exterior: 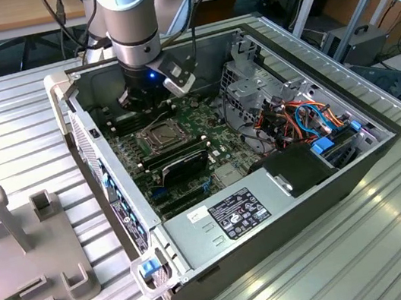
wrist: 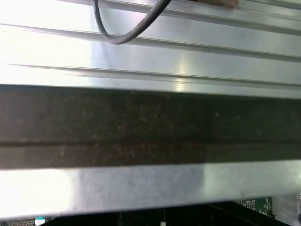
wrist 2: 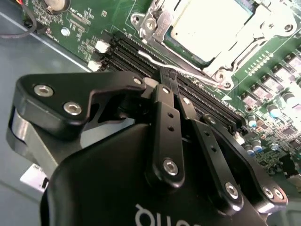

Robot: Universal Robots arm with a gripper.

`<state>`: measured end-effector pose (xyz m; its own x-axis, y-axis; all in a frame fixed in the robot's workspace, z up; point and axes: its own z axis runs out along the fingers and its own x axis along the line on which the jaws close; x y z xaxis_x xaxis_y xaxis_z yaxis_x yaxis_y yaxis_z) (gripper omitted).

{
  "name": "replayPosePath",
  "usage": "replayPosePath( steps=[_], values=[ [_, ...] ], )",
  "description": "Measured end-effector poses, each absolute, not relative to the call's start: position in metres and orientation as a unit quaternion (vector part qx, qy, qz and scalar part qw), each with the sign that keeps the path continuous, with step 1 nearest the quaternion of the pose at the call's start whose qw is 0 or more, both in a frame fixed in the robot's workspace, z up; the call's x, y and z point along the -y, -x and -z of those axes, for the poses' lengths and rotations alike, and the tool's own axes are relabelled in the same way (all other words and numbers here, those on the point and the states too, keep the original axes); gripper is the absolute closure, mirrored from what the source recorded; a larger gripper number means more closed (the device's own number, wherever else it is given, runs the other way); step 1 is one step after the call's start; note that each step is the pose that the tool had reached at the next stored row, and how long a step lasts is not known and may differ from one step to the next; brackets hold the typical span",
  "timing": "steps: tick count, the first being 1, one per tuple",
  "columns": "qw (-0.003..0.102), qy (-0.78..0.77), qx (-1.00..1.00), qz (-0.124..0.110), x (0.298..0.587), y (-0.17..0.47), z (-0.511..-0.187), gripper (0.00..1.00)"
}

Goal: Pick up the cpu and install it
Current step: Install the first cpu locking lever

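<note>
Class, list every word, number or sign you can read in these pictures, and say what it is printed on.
Nothing can be quoted.
power supply label, exterior view: print too small to read.
Lettering on the gripper body, second wrist view: cut off, unreadable.
white sticker, second wrist view: blurred.

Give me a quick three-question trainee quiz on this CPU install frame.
1. True or false: the cpu sits inside the socket frame on the motherboard.
2. In the second wrist view, the gripper is nearest to: A) the power supply, B) the black memory slots, C) the orange cables.
3. What stands outside the computer case, at the exterior view's left?

Key: 1 true. 2 B. 3 a grey fixture with posts and pockets.
</note>
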<state>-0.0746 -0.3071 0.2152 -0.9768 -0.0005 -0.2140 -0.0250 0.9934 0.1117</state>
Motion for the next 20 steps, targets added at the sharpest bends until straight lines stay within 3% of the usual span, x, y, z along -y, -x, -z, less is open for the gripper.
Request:
replayPosePath(
  steps=[8, 20],
  values=[
    [0.121, 0.007, -0.991, -0.057, 0.307, 0.093, -0.219, 0.89],
    [0.128, 0.005, -0.990, -0.056, 0.307, 0.106, -0.225, 0.89]
  ],
)
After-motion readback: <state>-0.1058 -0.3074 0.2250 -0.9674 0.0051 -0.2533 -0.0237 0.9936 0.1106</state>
